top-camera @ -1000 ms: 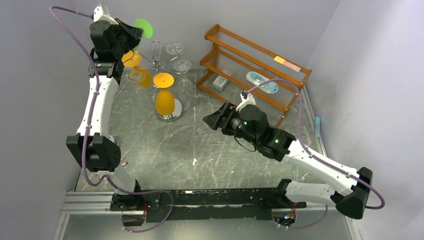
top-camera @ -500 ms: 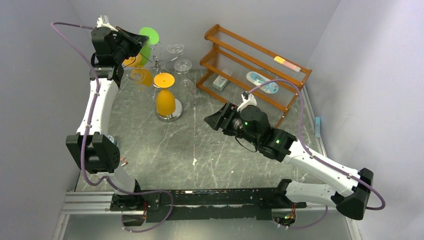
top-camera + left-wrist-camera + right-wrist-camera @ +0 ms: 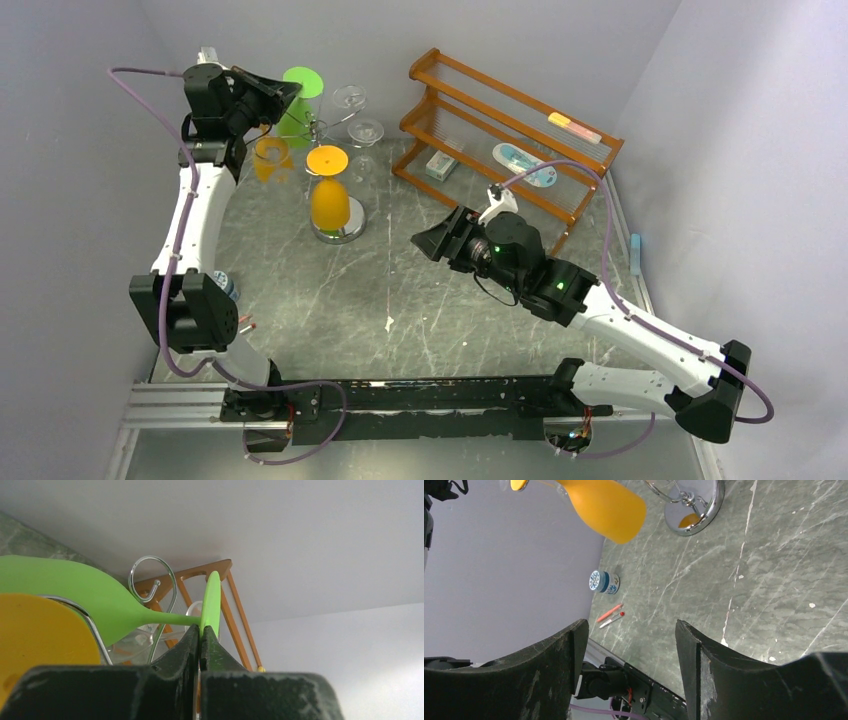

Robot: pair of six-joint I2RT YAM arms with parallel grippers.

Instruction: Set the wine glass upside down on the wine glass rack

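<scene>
Green wine glass [image 3: 75, 587]: foot pinched edge-on in left claw [image 3: 200, 639], bowl beside wine glass rack [image 3: 150, 575] top loop. Advice: feed stem in slowly, foot level. Right claw [image 3: 626, 645]: wide, above bench [image 3: 749, 605]

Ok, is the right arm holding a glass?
No, the right gripper has its jaws spread wide apart, and no glass is held between them.

Wine glass rack [image 3: 706, 502] mirror-glossy chrome wire; green wine glass [image 3: 75, 590] opaque, matt plastic; shelf [image 3: 425, 66] smooth wood; table [image 3: 420, 300] veined stone-look.
</scene>
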